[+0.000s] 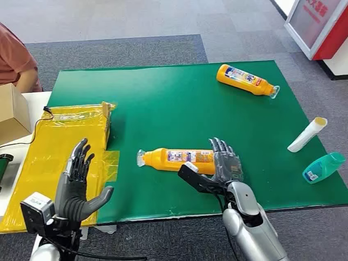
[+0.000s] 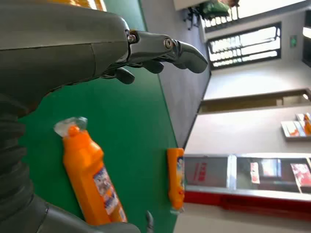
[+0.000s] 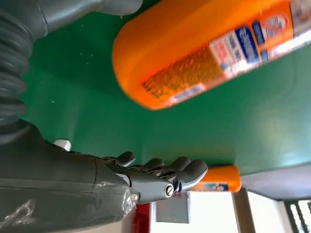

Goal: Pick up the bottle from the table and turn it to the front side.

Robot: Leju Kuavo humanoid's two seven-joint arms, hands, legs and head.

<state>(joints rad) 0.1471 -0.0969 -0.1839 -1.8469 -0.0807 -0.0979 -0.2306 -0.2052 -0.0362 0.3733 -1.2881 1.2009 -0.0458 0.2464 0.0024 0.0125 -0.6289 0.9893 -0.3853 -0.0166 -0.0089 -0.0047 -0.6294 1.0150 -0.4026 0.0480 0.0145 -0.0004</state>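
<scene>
An orange plastic bottle with a printed label [image 1: 180, 159] lies on its side on the green surface [image 1: 172, 103], its base just beside the right hand [image 1: 225, 163], whose fingers are spread (holding nothing). The left hand [image 1: 78, 182] hovers apart, fingers splayed.

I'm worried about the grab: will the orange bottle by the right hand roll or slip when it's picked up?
The near orange bottle lies on its side on the green mat, so a nudge from the open right hand could roll it. Its plastic looks smooth and glossy, so probably slippery. It looks rigid, unlikely to buckle.
</scene>
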